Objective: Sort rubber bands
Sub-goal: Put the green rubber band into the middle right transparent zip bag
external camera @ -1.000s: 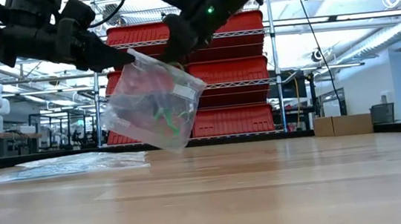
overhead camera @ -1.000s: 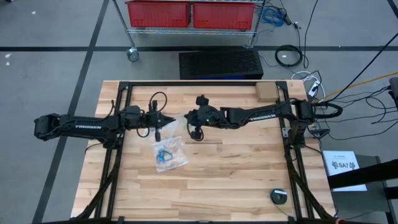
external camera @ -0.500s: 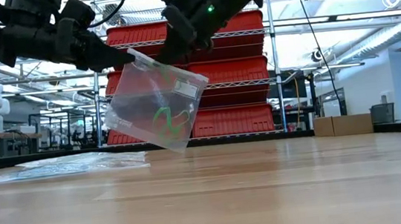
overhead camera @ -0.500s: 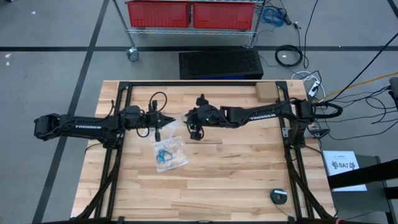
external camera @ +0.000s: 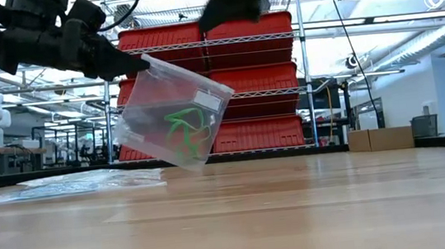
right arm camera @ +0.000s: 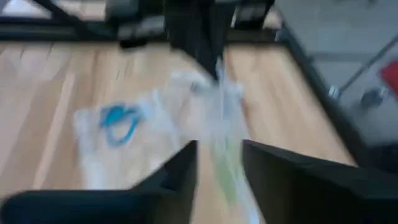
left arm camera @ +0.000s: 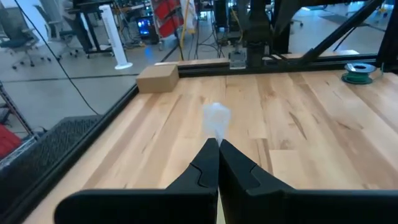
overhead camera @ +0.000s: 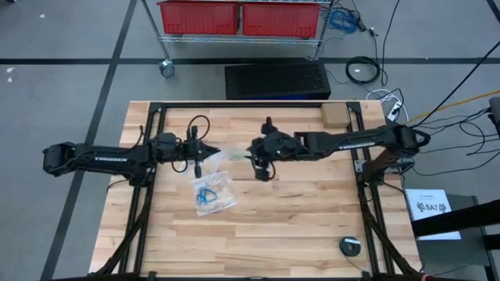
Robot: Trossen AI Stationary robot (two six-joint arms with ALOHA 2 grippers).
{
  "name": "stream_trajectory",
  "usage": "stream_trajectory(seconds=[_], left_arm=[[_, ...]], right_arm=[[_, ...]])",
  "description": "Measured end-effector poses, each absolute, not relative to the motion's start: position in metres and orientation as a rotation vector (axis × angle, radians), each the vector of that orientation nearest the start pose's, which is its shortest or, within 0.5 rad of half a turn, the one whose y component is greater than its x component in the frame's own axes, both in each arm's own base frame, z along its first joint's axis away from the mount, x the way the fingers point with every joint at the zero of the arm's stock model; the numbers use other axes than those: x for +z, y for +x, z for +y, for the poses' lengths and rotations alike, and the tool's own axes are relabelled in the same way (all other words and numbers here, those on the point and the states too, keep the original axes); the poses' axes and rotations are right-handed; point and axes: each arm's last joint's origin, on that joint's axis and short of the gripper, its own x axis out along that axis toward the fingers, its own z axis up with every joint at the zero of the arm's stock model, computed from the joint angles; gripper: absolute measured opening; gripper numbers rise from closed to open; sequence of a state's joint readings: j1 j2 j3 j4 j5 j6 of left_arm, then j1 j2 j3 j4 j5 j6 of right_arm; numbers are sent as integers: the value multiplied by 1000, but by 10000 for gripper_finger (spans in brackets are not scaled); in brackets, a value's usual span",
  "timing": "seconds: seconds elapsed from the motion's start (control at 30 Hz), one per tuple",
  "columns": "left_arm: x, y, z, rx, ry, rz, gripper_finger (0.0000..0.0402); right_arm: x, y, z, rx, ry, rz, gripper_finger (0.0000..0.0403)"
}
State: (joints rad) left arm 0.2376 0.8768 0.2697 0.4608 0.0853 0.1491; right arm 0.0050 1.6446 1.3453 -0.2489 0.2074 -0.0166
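**Left gripper holds bag aloft, right gripper apart**

High view: left gripper (overhead camera: 205, 152) pinches a clear bag (overhead camera: 223, 155); right gripper (overhead camera: 262, 165), jaws parted and empty, hangs just beside. A second bag (overhead camera: 212, 193) with blue rubber bands (overhead camera: 207, 195) lies flat below.

Low view: green rubber bands (external camera: 186, 132) sit inside the hanging bag, red bins (external camera: 261, 133) behind.

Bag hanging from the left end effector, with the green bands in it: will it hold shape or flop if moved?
Probably flops: the clear bag hangs tilted from one corner pinched in the left end effector. Looks light: that thin pinch alone carries it. The green bands sit low inside and would likely slide as it swings.
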Motion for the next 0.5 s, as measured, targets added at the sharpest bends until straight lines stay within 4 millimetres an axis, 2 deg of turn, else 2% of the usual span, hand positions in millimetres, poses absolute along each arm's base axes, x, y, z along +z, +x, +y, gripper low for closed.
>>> stream_trajectory(seconds=[0.1, 0.17, 0.33, 0.5], left_arm=[[201, 179, 37, 120, 115, 159, 2], [200, 181, 33, 99, 116, 166, 2], [199, 192, 21, 24, 115, 193, 2], [190, 207, 9, -51, 114, 267, 2]], right_arm=[[300, 358, 6, -192, -13, 668, 50], [291, 350, 14, -196, 26, 774, 14], [251, 331, 36, -249, 167, 954, 3], [210, 319, 53, -282, 316, 941, 1]])
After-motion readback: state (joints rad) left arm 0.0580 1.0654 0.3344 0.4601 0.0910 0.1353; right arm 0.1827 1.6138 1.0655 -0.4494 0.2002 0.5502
